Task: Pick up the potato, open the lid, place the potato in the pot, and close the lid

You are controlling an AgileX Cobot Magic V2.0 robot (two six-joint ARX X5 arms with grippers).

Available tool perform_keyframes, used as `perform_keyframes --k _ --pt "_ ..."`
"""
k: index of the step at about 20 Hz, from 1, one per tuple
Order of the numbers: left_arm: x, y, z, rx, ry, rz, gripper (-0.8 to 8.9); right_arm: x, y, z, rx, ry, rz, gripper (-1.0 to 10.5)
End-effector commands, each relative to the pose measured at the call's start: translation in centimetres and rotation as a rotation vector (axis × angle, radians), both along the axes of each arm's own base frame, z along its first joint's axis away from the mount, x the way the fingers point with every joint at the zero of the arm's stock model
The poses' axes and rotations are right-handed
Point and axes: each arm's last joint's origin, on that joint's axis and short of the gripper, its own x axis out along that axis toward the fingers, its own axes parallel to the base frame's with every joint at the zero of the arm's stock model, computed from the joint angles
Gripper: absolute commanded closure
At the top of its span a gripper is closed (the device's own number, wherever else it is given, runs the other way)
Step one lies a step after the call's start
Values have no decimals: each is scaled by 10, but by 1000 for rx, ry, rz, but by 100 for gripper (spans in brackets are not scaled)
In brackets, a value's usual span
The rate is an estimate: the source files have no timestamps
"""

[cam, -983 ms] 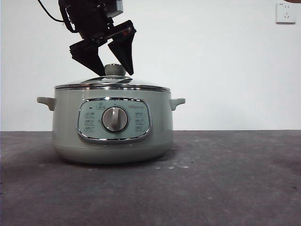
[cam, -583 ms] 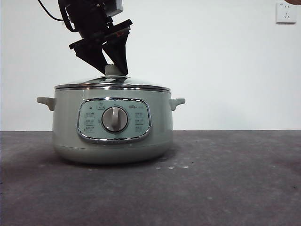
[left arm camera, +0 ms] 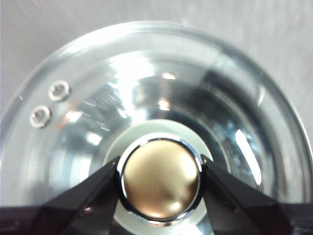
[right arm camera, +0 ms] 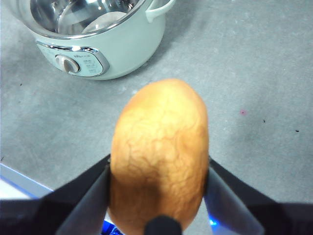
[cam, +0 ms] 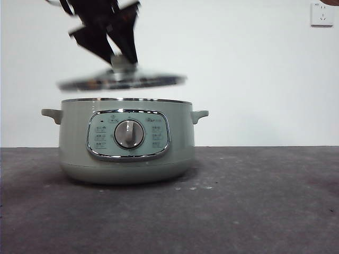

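A: Front view first, nearest thing? The dark grey table runs up to the camera, and on it, left of centre, stands the pot, its control panel and silver dial facing us, 2 small handles sticking out at the sides.

B: And above it?

A: The lid hangs in the air just over the pot's rim, clear of it, tipped slightly and blurred. The left gripper comes down from the top edge with its 2 black jaws pinched on the lid's knob.

B: The left wrist camera agrees: both jaws of that gripper press against the sides of the knob, whose shiny cap fills the space between them, and the glass dome spreads out below.

A: Where is the potato?

B: In the right wrist view, the right gripper has its 2 jaws closed against either side of the potato, held up over the table well away from the pot. Further off, the pot's steel interior shows uncovered.

A: Behind everything in the front view, a white wall with a socket at the top right corner.
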Motion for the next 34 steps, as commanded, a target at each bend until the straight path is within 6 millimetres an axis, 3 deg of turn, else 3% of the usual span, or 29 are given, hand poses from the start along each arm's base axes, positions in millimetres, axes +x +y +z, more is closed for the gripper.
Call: perform_keyframes --k 1,7,12,16,19,24,29,34 --pt "-16 14 32 -54 -103 15 821 1 0 1 9 -8 -5 958" --pt "-73 57 92 -130 -274 61 821 24 14 6 88 -81 39 958" --pt "-130 93 121 -162 -326 104 821 82 47 -4 180 -110 128 958" --pt "-164 107 127 -157 -317 116 821 138 76 -11 184 -67 157 958" --pt "-183 110 129 -156 -318 115 821 178 108 -4 183 -44 218 958" --pt "-206 113 114 -165 -286 97 821 233 165 -8 151 -7 289 959" --pt "-228 117 110 -177 -323 97 821 271 220 -47 69 44 346 959" --pt "-233 118 111 -177 -329 99 821 282 251 -96 -57 94 383 959"
